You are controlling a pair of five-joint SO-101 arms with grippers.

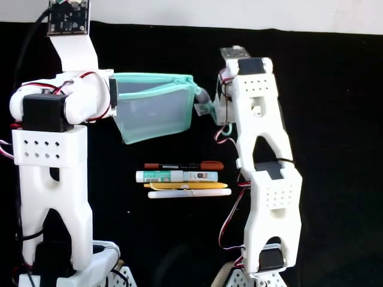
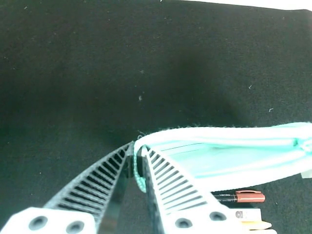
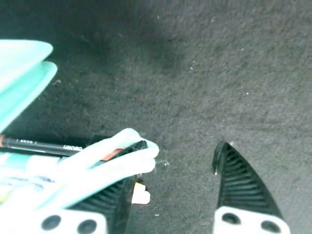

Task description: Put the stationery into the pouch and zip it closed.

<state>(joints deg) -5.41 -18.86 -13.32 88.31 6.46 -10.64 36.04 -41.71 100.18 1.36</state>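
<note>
A translucent teal pouch (image 1: 152,110) hangs above the black table, held at one end by my left gripper (image 1: 115,95), which is shut on its corner (image 2: 137,163). My right gripper (image 1: 209,110) is at the pouch's other end. It stands open (image 3: 180,168), and the pouch's pale pull loop (image 3: 124,148) lies draped over one finger (image 3: 114,200). Below the pouch several stationery pieces lie in a row: a brown-capped pen (image 1: 182,165), a white labelled stick (image 1: 176,176), a yellow pencil (image 1: 185,186) and a white pen (image 1: 188,193). The brown pen (image 2: 243,196) shows under the pouch (image 2: 229,151).
The black cloth (image 1: 335,89) covers the whole table. Both arm bases stand at the near edge, on either side of the stationery row. A black board on a white post (image 1: 69,18) stands at the far left.
</note>
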